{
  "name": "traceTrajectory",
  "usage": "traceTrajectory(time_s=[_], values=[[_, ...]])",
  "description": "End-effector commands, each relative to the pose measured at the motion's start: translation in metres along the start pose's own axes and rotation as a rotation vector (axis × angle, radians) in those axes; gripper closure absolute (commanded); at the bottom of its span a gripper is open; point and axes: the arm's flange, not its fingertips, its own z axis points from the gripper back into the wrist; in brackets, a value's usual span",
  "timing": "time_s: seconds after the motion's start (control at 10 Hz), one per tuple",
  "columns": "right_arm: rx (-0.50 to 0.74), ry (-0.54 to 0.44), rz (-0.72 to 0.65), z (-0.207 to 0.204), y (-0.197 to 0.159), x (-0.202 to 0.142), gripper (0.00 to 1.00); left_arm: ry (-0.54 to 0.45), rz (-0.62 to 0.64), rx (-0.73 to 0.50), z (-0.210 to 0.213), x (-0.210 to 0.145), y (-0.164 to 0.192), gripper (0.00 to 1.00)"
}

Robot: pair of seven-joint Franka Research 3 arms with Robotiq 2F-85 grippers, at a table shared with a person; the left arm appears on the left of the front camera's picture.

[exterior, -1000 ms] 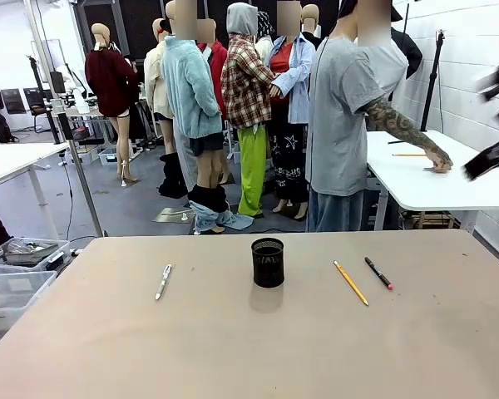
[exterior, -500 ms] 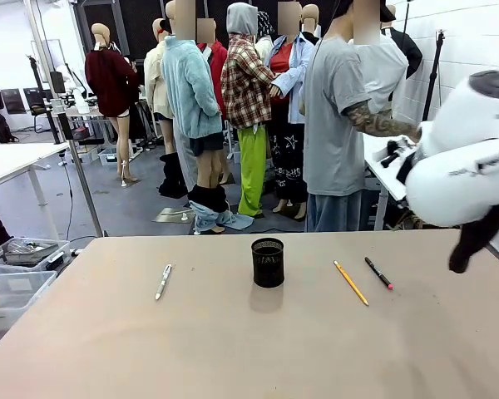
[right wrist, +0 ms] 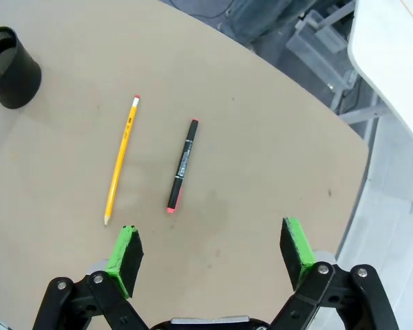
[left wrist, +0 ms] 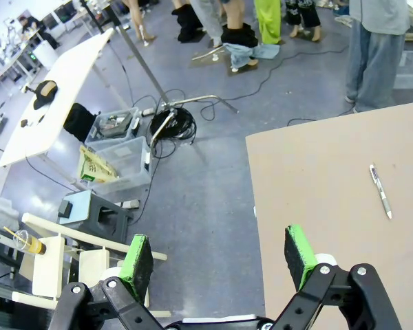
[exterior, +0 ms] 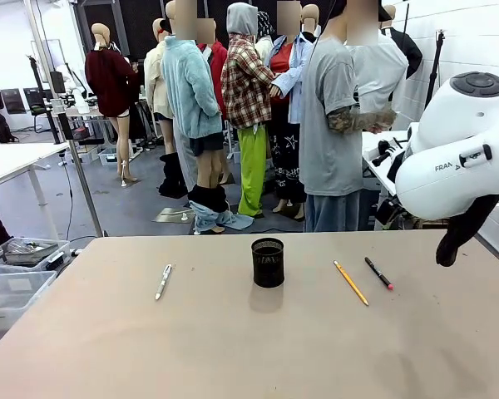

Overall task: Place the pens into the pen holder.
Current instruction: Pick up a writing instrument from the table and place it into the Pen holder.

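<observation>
Hovering above the right part of the counter [exterior: 233,349], my right gripper [right wrist: 210,251] had its green pads spread wide with nothing between them. My left gripper [left wrist: 220,251] was equally spread and empty, hanging off the counter's left edge over the floor.

All three writing sticks lay flat on the counter, outside the black mesh pen holder [exterior: 268,263], which stood upright in the middle. I judged the biggest risk to be the pads skidding on such slim, flat sticks, or catching two at once, since the yellow pencil [right wrist: 121,159] and black marker [right wrist: 182,166] lay near each other. A long stick dropped in at a slant might also tip the short holder.

Pencil and marker lay roughly parallel, running diagonally from far-left to near-right, with the pencil's pink eraser at the far end and the marker's pink end toward me. The silvery pen [exterior: 164,281] lay well left of the holder, pointing mostly front-to-back.
</observation>
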Motion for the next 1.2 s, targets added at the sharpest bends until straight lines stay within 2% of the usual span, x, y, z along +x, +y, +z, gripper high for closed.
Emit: traceTrajectory(time_s=[0.0, 0.3, 0.6, 0.9, 1.0, 1.1], values=[[0.073, 0.065, 0.016, -0.018, -0.001, 0.006, 0.00, -0.006, 0.004, 0.002, -0.001, 0.001, 0.001, 0.00], [0.157, 0.232, -0.052, -0.075, -0.025, 0.039, 0.00, -0.006, 0.004, 0.002, -0.001, 0.001, 0.001, 0.00], [0.217, 0.372, -0.052, -0.137, -0.031, 0.052, 0.00, -0.006, 0.004, 0.002, -0.001, 0.001, 0.001, 0.00], [0.300, 0.411, -0.082, -0.178, -0.031, 0.042, 0.00, -0.006, 0.004, 0.002, -0.001, 0.001, 0.001, 0.00], [0.288, 0.390, -0.113, -0.175, -0.031, 0.038, 0.00, -0.006, 0.004, 0.002, -0.001, 0.001, 0.001, 0.00], [0.259, 0.414, -0.082, -0.177, -0.026, 0.039, 0.00, -0.006, 0.004, 0.002, -0.001, 0.001, 0.001, 0.00]])
